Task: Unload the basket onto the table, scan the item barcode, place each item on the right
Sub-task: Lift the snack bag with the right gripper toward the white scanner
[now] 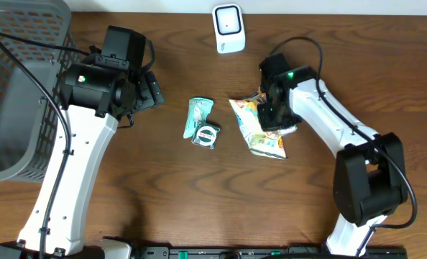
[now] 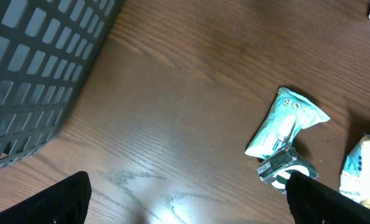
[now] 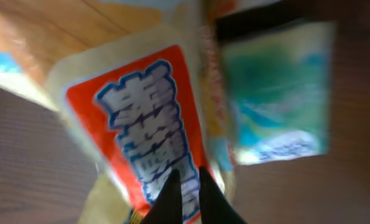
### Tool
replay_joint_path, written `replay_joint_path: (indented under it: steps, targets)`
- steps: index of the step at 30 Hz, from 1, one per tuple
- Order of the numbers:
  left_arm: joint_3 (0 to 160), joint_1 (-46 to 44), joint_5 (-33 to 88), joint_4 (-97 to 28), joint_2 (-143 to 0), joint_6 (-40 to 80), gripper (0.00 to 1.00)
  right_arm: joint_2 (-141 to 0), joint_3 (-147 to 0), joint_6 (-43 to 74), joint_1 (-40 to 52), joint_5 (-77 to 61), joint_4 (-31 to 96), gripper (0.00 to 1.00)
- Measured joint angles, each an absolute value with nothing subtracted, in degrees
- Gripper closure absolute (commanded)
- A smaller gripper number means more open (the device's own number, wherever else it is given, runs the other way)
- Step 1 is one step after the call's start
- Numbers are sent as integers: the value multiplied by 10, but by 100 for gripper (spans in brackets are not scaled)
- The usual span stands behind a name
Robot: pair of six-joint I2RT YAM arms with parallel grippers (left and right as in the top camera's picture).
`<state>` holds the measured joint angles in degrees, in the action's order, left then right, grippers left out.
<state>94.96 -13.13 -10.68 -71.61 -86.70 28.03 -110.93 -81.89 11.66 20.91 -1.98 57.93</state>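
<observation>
A yellow snack bag (image 1: 256,135) with a red and blue label lies right of the table's middle. My right gripper (image 1: 272,117) is down on its upper right part. In the right wrist view the fingertips stand almost together, and my right gripper (image 3: 186,171) is shut on the film of the snack bag (image 3: 141,118), which fills the blurred view. The white scanner (image 1: 228,29) stands at the back edge, well behind the bag. My left gripper (image 1: 152,90) hovers at the left, open. Nothing sits between the wide-apart fingers of my left gripper (image 2: 188,177).
A teal packet (image 1: 198,115) (image 2: 284,121) and a small green and white wrapped roll (image 1: 208,134) (image 2: 283,169) lie between the two arms. A grey mesh basket (image 1: 19,86) (image 2: 35,62) fills the left edge. A blurred teal-green pack (image 3: 278,93) shows beside the bag.
</observation>
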Motion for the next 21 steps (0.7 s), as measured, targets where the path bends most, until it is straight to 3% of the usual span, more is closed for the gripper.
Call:
replay_joint_path:
  steps: [11, 21]
  targets:
    - [950, -131, -107, -716, -867, 280, 2, -1111, -765, 109, 236, -108, 544, 99]
    - [950, -131, -107, -716, -867, 280, 2, -1118, -924, 108, 235, -116, 650, 99]
